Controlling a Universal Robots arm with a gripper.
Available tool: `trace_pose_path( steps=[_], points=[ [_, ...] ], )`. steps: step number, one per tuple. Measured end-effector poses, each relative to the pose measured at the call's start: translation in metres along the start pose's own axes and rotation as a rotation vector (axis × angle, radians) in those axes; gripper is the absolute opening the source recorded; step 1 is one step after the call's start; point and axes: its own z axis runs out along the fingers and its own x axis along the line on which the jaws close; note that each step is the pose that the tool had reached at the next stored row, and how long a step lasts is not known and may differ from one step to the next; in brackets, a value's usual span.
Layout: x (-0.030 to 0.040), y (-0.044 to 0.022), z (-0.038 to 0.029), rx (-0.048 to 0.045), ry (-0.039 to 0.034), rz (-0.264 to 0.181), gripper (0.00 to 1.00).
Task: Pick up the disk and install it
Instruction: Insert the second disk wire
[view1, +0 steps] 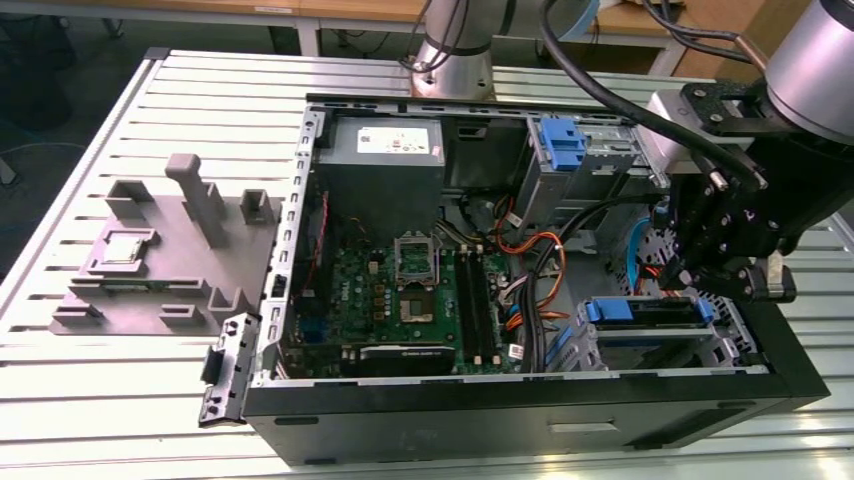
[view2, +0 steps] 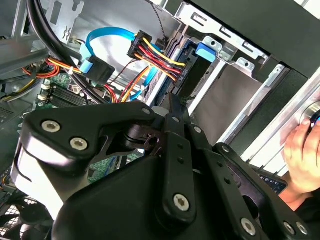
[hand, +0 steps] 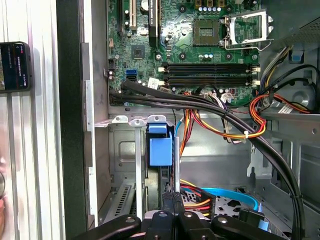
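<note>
an open black desktop computer case (view1: 534, 415) lay on its side on a slatted grey metal table (view1: 120, 390), with the black gripper (view1: 707, 285) lowered inside it near the case wall on the exterior view's right. the gripper hung just above and beside the metal drive bay (view1: 654, 340) in the case's near corner. the disk (view1: 650, 312), seen as a dark slab with a blue plastic carrier along its edge, sat in that bay, its blue end facing the gripper; in the first wrist view the blue carrier tab (hand: 160, 146) stood upright between grey metal bay rails (hand: 138, 170), directly ahead of the gripper (hand: 172, 210). whether the jaws were apart or closed could not be told, since the gripper's own black linkage covered them in both wrist views. room around the gripper was tight: the black case rim (view1: 781, 350) lay just beside it, a bundle of red, yellow and orange wires (view2: 155, 57) and a flat blue data cable (view2: 100, 45) crossed close in front, and thick black cables (hand: 200, 102) ran along the edge of the green motherboard (view1: 400, 300). a second blue-handled carrier (view1: 562, 140) stood in the far bay. well apart, towards the exterior view's left, a grey moulded parts fixture (view1: 160, 260) rested on the table. a person's hand (view2: 302, 155) showed at the outer edge of the case in the second wrist view.
</note>
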Motion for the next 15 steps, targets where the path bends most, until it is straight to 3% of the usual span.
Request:
trace_pose_path(
  steps=[9,15],
  points=[
    [-0.0030,-0.0002,-0.0054,-0.0132,0.0002,0.000,0.10],
    [-0.0141,0.0000,-0.0052,-0.0134,0.0004,0.000,0.10]
  ],
)
